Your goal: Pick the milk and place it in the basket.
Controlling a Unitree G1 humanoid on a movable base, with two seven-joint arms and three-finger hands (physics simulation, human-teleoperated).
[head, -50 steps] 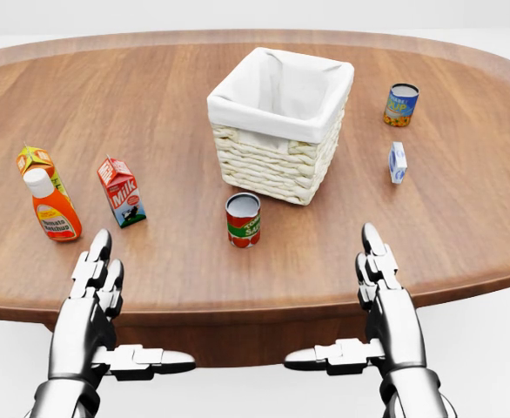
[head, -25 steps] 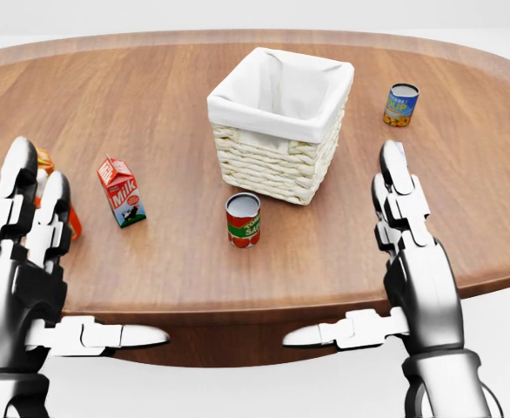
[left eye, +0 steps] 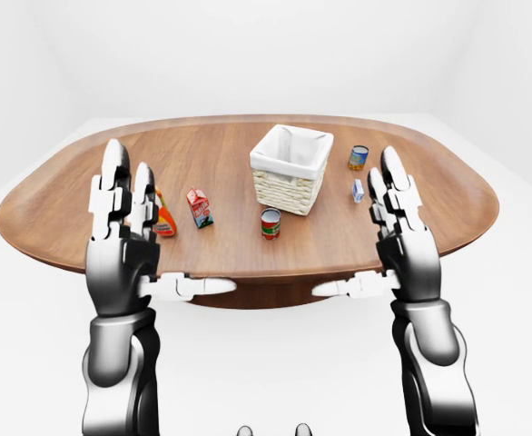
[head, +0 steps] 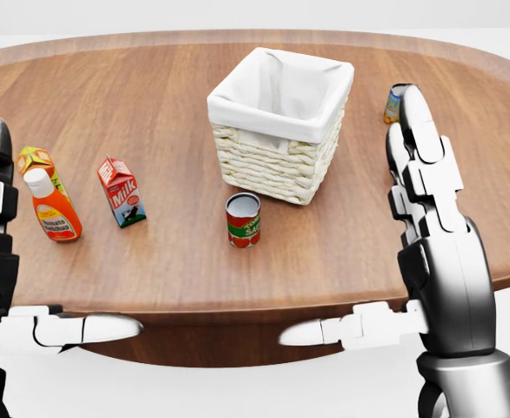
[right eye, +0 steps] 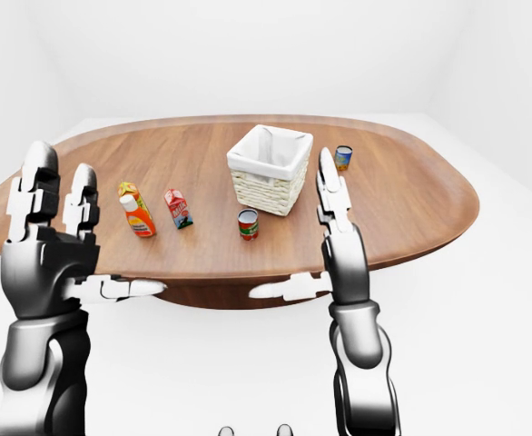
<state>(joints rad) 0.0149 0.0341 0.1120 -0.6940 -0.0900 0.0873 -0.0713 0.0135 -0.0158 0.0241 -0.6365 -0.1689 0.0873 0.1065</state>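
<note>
The milk [head: 122, 193], a small red, white and blue carton, stands upright on the wooden table [head: 150, 96], left of centre in the head view. The wicker basket [head: 272, 165] with a white cloth lining sits right of it, near the table's middle, and holds nothing I can see. My left hand [right eye: 100, 218] is raised at the left edge, open, fingers up and thumb pointing right, apart from the milk. On the right my right hand [head: 349, 213] mirrors it, open and holding nothing.
A ketchup bottle [head: 53, 209] and an orange carton [head: 36, 161] stand left of the milk. A tomato can [head: 243, 219] sits below the basket. Half hidden behind my right fingers is a blue can [head: 394, 103]. A small blue-white carton [left eye: 358, 190] stands near it.
Both hands have risen higher in the head view. The left one slid out to the left edge, uncovering the ketchup; the right one now hides the small carton. Nothing on the table moved.
</note>
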